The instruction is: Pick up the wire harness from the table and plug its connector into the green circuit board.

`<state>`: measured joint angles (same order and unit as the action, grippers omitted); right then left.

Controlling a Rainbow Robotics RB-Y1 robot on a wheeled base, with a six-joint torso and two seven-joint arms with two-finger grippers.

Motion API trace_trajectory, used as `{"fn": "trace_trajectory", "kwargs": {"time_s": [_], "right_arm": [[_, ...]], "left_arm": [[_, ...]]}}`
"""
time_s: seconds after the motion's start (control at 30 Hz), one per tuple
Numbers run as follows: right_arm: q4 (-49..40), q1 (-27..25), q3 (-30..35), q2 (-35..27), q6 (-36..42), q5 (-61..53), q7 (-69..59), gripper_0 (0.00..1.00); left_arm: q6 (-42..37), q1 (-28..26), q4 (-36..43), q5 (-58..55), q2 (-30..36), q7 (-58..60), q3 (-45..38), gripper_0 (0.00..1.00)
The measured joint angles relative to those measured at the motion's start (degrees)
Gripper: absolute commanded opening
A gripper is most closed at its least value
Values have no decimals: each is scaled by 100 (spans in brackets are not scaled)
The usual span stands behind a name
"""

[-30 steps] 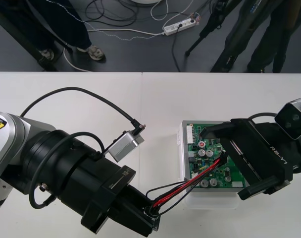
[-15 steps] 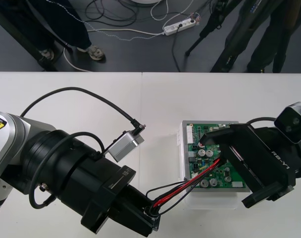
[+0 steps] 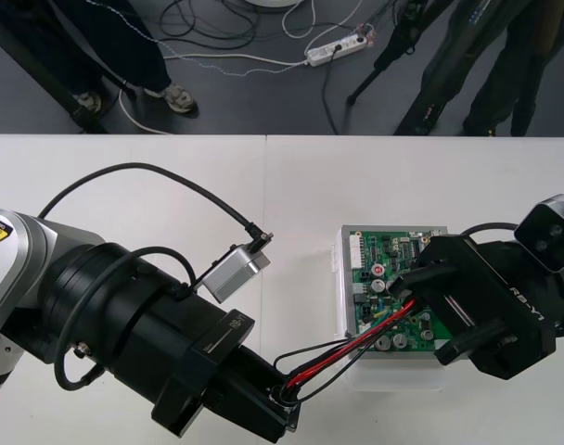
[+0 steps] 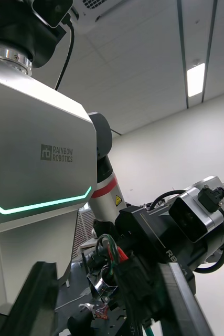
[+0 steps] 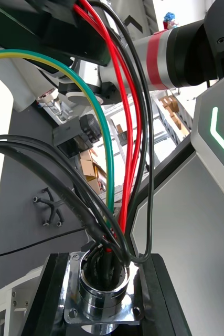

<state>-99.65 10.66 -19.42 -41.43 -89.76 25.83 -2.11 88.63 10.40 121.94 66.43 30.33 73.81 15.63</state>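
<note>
The green circuit board (image 3: 382,252) sits on its white base (image 3: 393,376) right of centre. The harness's red and black wires (image 3: 356,341) stretch from the left gripper (image 3: 284,400) up to the board. My left gripper (image 5: 102,315) is shut on the round metal socket (image 5: 101,296), its flange between the fingers. Over the board's right half, the right gripper (image 3: 421,313) straddles the wires' plug end. In the right wrist view the black plug (image 4: 135,278) stands between the right gripper's (image 4: 109,307) fingers, close to one finger (image 4: 180,299); the other finger (image 4: 38,302) stands apart from it.
The bulky left arm (image 3: 124,315), with its wrist camera (image 3: 234,271) and looping cable, covers the table's near left. The table's far edge is bare white surface (image 3: 291,176). Cables and a power strip (image 3: 338,48) lie on the dark floor beyond.
The right gripper's fingers have drawn much closer together around the plug end over the board. The left gripper and the socket have stayed still.
</note>
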Motion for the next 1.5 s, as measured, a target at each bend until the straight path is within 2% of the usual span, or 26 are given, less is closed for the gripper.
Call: {"fn": "trace_trajectory", "kwargs": {"time_s": [0.83,0.87,0.9,0.93,0.97,1.0,1.03,1.5], "right_arm": [[0,-4,0,0,0,-63,-1,0],[0,-4,0,0,0,-64,-1,0],[0,-4,0,0,0,-64,-1,0],[0,-4,0,0,0,-64,-1,0],[0,-4,0,0,0,-64,-1,0],[0,-4,0,0,0,-68,-2,0],[0,-4,0,0,0,-73,-1,0],[0,-8,0,0,0,-88,-3,0]], "left_arm": [[0,0,0,-17,0,-1,0,0],[0,0,0,-18,0,-1,0,14],[0,0,0,-18,0,-1,0,14],[0,0,0,-19,0,-1,0,64],[0,0,0,-19,0,-1,0,82],[0,0,0,-19,0,-2,0,94],[0,0,0,-19,0,-4,0,100],[0,0,0,-25,0,-94,0,100]]}}
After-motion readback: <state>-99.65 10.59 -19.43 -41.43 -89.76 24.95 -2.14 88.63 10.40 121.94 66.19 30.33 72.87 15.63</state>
